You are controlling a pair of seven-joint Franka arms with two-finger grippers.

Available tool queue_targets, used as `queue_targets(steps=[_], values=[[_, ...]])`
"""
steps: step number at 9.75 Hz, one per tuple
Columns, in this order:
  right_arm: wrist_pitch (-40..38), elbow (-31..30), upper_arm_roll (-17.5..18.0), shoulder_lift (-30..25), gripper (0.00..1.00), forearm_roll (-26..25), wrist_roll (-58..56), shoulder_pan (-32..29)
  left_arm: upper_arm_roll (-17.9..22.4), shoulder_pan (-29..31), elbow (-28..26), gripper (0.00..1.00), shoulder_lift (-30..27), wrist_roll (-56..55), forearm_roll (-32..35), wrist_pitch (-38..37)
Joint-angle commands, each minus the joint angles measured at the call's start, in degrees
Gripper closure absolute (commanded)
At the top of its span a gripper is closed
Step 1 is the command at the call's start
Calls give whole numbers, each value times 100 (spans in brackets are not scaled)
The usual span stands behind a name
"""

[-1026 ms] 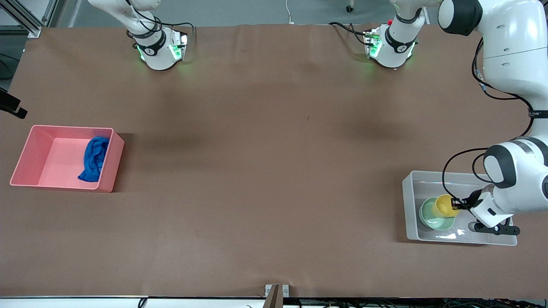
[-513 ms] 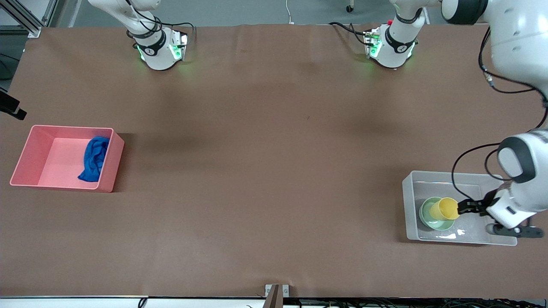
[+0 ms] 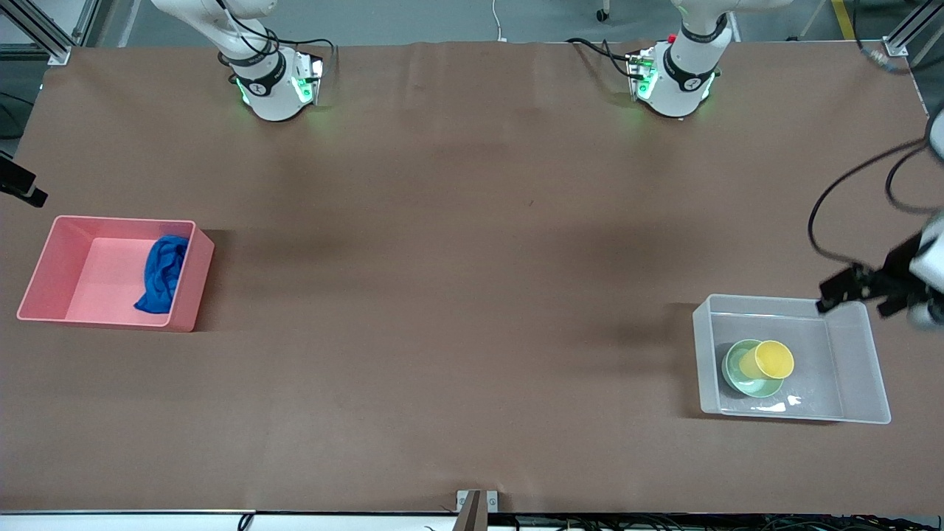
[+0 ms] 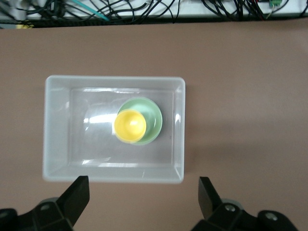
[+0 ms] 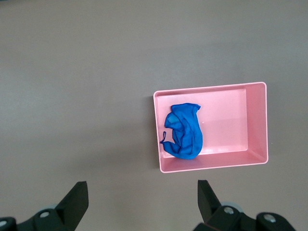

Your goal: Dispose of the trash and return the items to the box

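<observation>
The clear box [image 3: 704, 354] stands at the left arm's end of the table. Inside it the mint-green bowl [image 3: 740, 372] holds the yellow cup [image 3: 773, 359]. My left gripper [image 3: 855, 293] hangs open and empty above the box's edge that lies farther from the front camera. In the left wrist view the left gripper [image 4: 143, 192] looks down on the box [image 4: 179, 125], the bowl [image 4: 154, 120] and the cup [image 4: 130, 125]. The blue trash rag [image 3: 162, 274] lies in the pink bin [image 3: 44, 269]. In the right wrist view my right gripper [image 5: 143, 192] is open high above the table beside the bin [image 5: 257, 120] and rag [image 5: 185, 131].
Brown table covering spreads between the pink bin and the clear box. Both arm bases [image 3: 276, 85] [image 3: 675, 81] stand along the table edge farthest from the front camera. A black cable [image 3: 818, 214] loops from the left arm above the table.
The left gripper opened, let go of the yellow cup and lifted up out of the box; the cup stays in the bowl. The right arm has not moved.
</observation>
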Motion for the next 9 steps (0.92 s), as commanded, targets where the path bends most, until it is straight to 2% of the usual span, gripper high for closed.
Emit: queue_targets(steps=[1,2,4,5,9], values=[[-13,-63,13,-62,0,64,-58,-35,-267,40,-365,0,-766,-243,319,-833],[-22,-63,13,-62,0,73,-58,-35,-302,23,-156,0,-873,-261,285,-1142],[-48,-63,13,-62,0,73,-67,-35,-346,-38,695,0,-656,-252,284,-2161],[-57,-63,13,-62,0,64,-67,-35,-364,-39,942,0,-602,-235,258,-2313],[-57,-63,13,-62,0,73,-67,-44,-346,-39,778,0,-690,-481,100,-2490]])
